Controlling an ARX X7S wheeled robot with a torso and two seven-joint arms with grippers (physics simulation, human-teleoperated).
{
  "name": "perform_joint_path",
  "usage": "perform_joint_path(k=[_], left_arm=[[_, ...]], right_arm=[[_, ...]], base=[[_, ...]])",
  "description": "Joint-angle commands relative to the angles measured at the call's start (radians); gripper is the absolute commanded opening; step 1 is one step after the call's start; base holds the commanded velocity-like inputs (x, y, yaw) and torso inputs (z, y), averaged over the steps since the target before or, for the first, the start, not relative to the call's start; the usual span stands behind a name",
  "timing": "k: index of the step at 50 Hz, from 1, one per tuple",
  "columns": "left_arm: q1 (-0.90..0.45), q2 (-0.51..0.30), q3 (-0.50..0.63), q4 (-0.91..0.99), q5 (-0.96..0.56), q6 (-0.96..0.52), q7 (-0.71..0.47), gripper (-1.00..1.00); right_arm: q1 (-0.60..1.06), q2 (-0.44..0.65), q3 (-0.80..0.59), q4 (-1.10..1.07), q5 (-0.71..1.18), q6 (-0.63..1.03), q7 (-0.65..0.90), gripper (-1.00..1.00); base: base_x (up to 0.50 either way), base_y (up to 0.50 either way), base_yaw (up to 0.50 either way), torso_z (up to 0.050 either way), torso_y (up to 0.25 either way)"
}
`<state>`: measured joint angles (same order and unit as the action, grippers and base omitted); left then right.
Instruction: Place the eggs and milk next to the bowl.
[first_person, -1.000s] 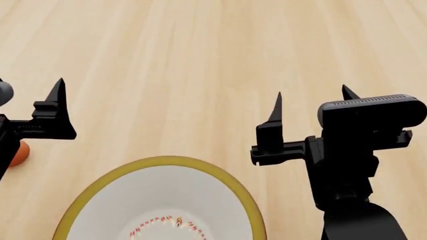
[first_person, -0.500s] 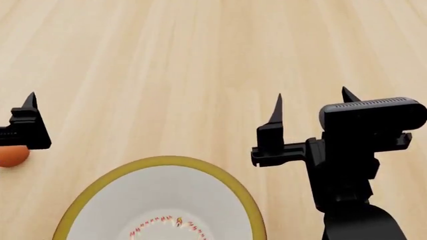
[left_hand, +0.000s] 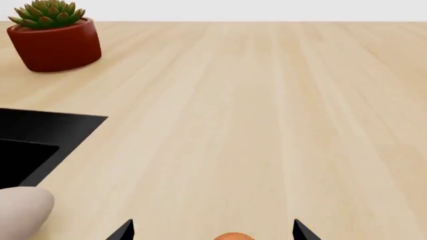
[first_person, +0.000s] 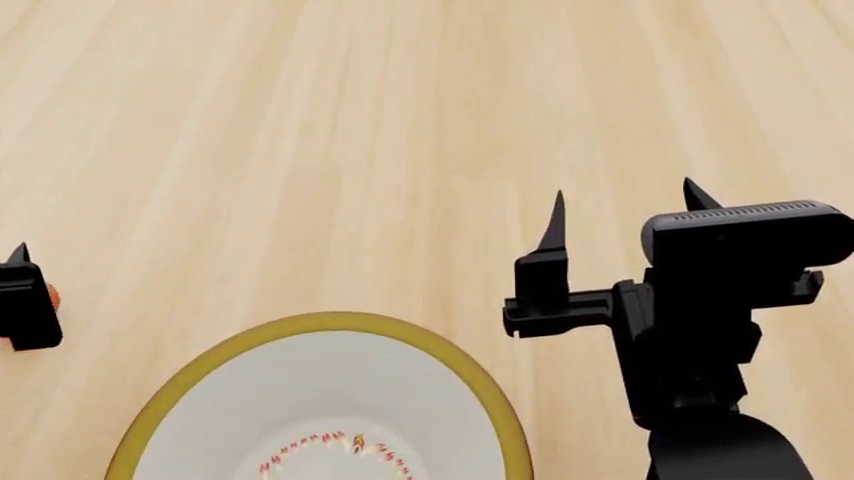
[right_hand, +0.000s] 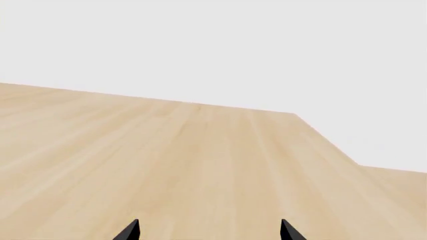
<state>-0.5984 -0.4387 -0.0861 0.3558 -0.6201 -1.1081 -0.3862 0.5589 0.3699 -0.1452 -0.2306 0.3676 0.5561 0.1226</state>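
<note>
The bowl (first_person: 400, 335), white with a mustard-yellow rim, sits at the near edge of the head view. My left gripper (left_hand: 212, 233) is open, and the top of the orange-brown egg (left_hand: 233, 236) shows between its fingertips. In the head view only one left finger (first_person: 27, 305) shows at the far left, with a sliver of that egg (first_person: 51, 294) behind it. The pale beige egg (left_hand: 23, 207) lies on the table beside the left gripper. My right gripper (first_person: 625, 205) hovers open and empty to the right of the bowl, also open (right_hand: 209, 231) in its wrist view. The milk is out of view.
A succulent in a red pot (left_hand: 53, 42) stands far back on the wooden table (left_hand: 267, 100). A black recessed panel (left_hand: 33, 145) lies flat beyond the pale egg. The table's far edge and a corner (right_hand: 297, 115) show in the right wrist view.
My left gripper has moved left and nearer in the head view, sliding almost out of frame and covering most of the orange-brown egg. The right gripper and the bowl have stayed put.
</note>
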Motion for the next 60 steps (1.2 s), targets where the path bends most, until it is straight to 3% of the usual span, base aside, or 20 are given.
perform_joint_path(k=[1,21,60], left_arm=[[0.036,0.013,-0.053,0.003,-0.014,-0.031,0.011,1.00],[0.073,0.019,-0.054,-0.052,-0.022,-0.001,0.039,1.00],[-0.014,0.057,0.088,-0.361,0.072,0.175,0.142,1.00]], right_arm=[[-0.003,-0.014,0.023,0.001,-0.013,-0.004,-0.016,1.00],[0.004,-0.012,0.013,0.002,-0.012,-0.001,-0.010,1.00],[0.018,-0.007,-0.002,0.013,-0.011,0.003,0.001,1.00]], base=[[0.00,0.00,0.00,0.000,0.000],[0.00,0.00,0.00,0.000,0.000],[0.00,0.00,0.00,0.000,0.000]])
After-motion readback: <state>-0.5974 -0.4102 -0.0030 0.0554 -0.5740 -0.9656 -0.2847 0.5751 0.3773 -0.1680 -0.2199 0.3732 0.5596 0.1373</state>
